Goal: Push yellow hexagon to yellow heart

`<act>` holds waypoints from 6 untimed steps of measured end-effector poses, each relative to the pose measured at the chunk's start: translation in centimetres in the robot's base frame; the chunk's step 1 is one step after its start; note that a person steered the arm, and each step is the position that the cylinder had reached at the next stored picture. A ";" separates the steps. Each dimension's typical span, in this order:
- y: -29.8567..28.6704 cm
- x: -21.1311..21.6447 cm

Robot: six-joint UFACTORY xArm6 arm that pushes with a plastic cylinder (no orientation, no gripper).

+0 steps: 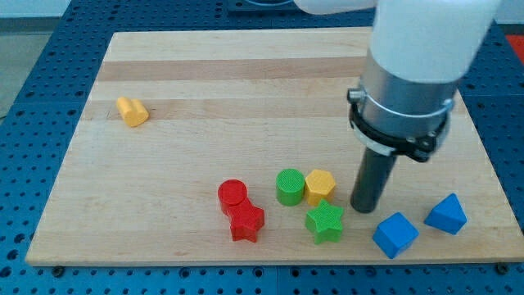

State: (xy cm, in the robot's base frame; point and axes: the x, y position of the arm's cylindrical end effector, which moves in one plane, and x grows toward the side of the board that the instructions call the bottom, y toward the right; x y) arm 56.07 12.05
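Note:
The yellow hexagon (319, 186) sits low on the wooden board (246, 90), right of centre, touching a green cylinder (289, 186) on its left. The yellow heart (131, 111) lies far off at the view's upper left. My tip (364, 209) rests on the board just right of the yellow hexagon, a small gap apart, and right of the green star (325, 222). The arm's white and grey body (409, 74) rises above it at the view's upper right.
A red cylinder (232, 195) and a red star (246, 222) touch each other left of the green cylinder. A blue cube (395, 234) and a blue triangular block (446, 214) lie at the lower right near the board's bottom edge.

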 end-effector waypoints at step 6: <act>-20.0 -15.7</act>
